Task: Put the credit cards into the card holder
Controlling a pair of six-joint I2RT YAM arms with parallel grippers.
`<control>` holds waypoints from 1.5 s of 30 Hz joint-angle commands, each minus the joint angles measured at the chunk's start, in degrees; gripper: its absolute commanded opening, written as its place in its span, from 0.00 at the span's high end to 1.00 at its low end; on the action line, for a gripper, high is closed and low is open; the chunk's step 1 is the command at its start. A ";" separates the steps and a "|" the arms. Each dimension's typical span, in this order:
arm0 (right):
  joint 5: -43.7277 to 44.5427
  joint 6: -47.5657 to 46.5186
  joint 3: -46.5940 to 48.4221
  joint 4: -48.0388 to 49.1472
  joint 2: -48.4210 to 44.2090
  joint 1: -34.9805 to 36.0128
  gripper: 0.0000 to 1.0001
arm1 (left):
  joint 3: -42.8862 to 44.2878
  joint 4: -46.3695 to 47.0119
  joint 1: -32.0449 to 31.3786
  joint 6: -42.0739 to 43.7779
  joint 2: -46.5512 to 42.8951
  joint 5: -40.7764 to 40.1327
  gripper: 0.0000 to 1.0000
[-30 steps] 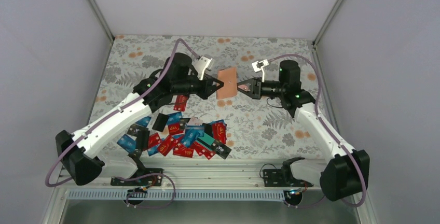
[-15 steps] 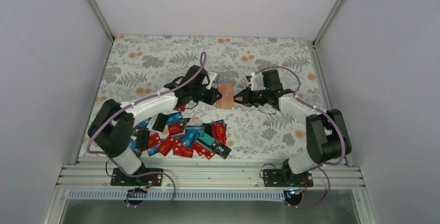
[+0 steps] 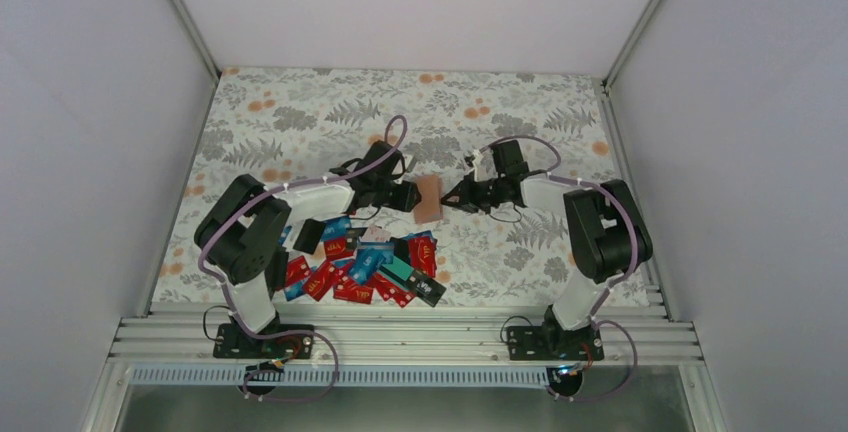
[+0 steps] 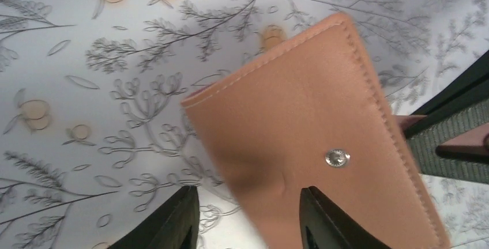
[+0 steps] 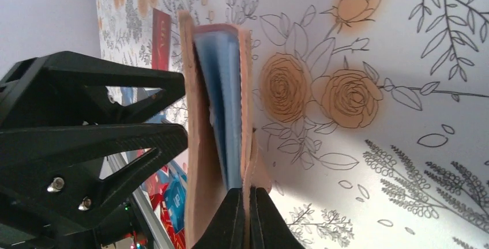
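The tan card holder point(image 3: 429, 198) stands on edge low over the floral table, between my two grippers. My right gripper point(image 3: 447, 196) is shut on one tan flap of it point(image 5: 248, 191). The holder gapes a little and shows its light blue inside point(image 5: 222, 110). My left gripper point(image 3: 410, 195) is open. In the left wrist view its fingers point(image 4: 179, 220) straddle the near edge of the holder's outer face point(image 4: 300, 116), which has a silver snap. The credit cards point(image 3: 360, 262), mostly red with some blue, black and teal, lie in a heap in front of the holder.
A black card point(image 3: 308, 235) lies at the heap's left edge. The aluminium rail point(image 3: 400, 337) with both arm bases runs along the near edge. Grey walls close in the floral table point(image 3: 300, 122) on three sides.
Both arms have folded down and drawn in, bringing the card holder from high above the table down near its surface, closer to the card heap.
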 commanded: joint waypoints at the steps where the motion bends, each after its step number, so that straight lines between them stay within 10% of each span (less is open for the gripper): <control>1: -0.25 -1.13 1.76 1.57 2.63 0.38 0.96 | -0.72 0.04 0.19 0.04 -1.26 -6.62 0.49; 12: -0.43 -1.51 2.42 -0.03 2.42 0.45 0.96 | -1.89 -7.16 -1.03 0.68 -11.53 -16.60 0.01; 45: 0.08 -2.08 4.11 -4.59 -0.11 0.63 0.96 | 9.41 -10.40 -10.69 0.11 0.36 -25.31 0.15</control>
